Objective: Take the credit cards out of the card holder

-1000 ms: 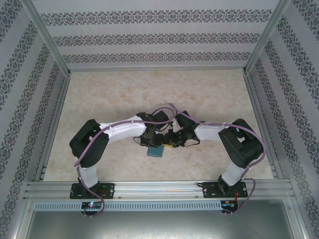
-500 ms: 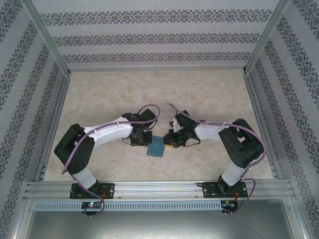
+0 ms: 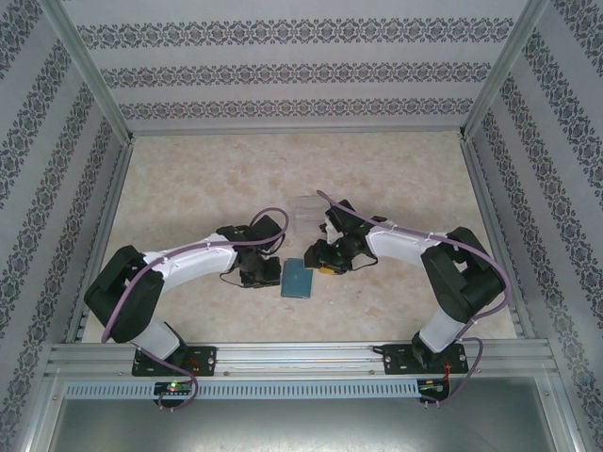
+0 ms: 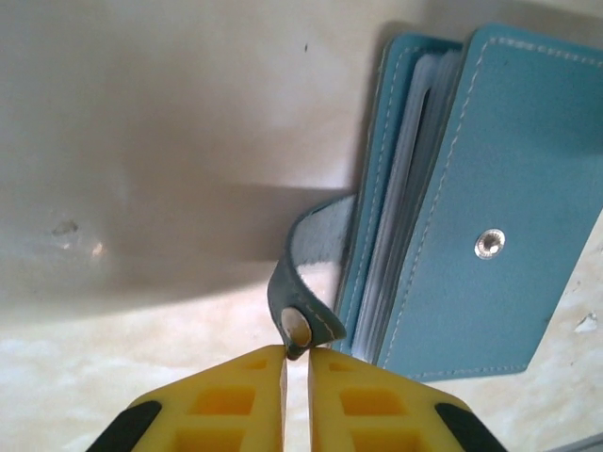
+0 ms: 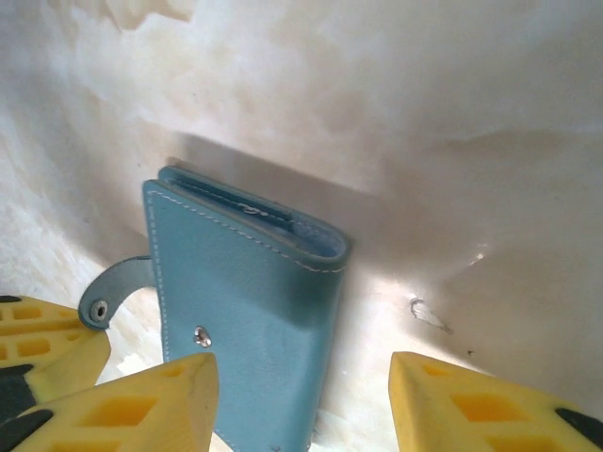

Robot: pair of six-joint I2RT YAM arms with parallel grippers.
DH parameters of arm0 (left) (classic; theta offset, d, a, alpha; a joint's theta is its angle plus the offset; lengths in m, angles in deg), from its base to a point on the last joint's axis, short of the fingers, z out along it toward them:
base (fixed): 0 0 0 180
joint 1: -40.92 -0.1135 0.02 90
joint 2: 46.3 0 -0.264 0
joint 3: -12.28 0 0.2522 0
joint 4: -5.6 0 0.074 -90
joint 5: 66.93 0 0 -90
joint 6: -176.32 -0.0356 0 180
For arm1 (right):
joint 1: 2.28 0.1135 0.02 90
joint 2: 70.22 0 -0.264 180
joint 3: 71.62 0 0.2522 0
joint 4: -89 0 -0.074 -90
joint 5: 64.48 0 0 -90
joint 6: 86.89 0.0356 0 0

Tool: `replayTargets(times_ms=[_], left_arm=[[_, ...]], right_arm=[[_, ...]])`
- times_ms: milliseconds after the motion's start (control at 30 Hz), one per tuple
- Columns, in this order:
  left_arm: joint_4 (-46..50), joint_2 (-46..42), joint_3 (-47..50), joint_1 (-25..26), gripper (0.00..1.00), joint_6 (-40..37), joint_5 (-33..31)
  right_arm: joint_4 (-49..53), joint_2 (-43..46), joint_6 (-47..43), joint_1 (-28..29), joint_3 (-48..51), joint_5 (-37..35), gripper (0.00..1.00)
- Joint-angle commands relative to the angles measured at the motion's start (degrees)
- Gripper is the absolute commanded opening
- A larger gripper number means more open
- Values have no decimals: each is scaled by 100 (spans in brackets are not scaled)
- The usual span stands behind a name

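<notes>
— On the pale marbled surface [image 3: 405, 169]?
— Small teal-blue folding card holder [image 3: 298, 279] in smooth, leather-like material with pale stitching, lying folded between the two arms. Closure tab [image 4: 303, 273] unsnapped and curling upward, with a round metal stud [image 4: 297, 327] at its tip and a matching snap [image 4: 489, 244] on the cover. Stack of thin pale edges [image 4: 400, 235] between the covers; cards or sleeves, impossible to tell.
— Left claw [image 4: 297, 363]?
— Yellow fingers [image 4: 226, 405] with square hollows, almost together, only a slit between. Tab tip right at the slit's mouth; pinched or merely touching, cannot tell.
— Right claw [image 5: 303, 381]?
— Spread wide, gripping nothing. One yellow finger [image 5: 141, 405] at the holder's edge, contact unclear; the other well apart over bare surface.
— Anything else?
— Clear plastic box [image 3: 306, 215], just behind the holder.
</notes>
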Motion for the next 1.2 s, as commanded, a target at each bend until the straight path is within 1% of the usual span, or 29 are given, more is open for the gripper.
replayTargets(times_ms=[0,100,267,333,500,600,733,833,1000,1067,1167], left_arm=[[-47,-286,174,-48,30,190,-102],[137,-265,73,-57,41,69,-280],[83,-28,-204,-96,52,-144,-233],[46,82,-355,-105,54,-242,-183],[8,303,-656,-136,57,-493,-57],[114,438,-789,-175,60,-587,-141],[377,710,-941,-223,57,-769,-255],[356,777,-889,-236,54,-851,-143],[362,766,-722,-243,42,-817,-174],[382,690,-650,-241,40,-785,-276],[407,505,-554,-250,32,-761,-494]], right_arm=[[639,217,-143,126,-281,-455,58],[779,249,-138,204,-404,-531,61],[933,332,-95,331,-533,-666,64],[950,367,-50,366,-539,-711,64],[979,451,41,432,-521,-791,65],[999,497,59,430,-516,-839,65],[1016,518,68,442,-507,-862,65],[1044,528,75,460,-512,-876,65],[1086,535,68,494,-568,-906,65],[1106,523,71,514,-586,-919,65],[1137,503,62,557,-625,-937,65]])
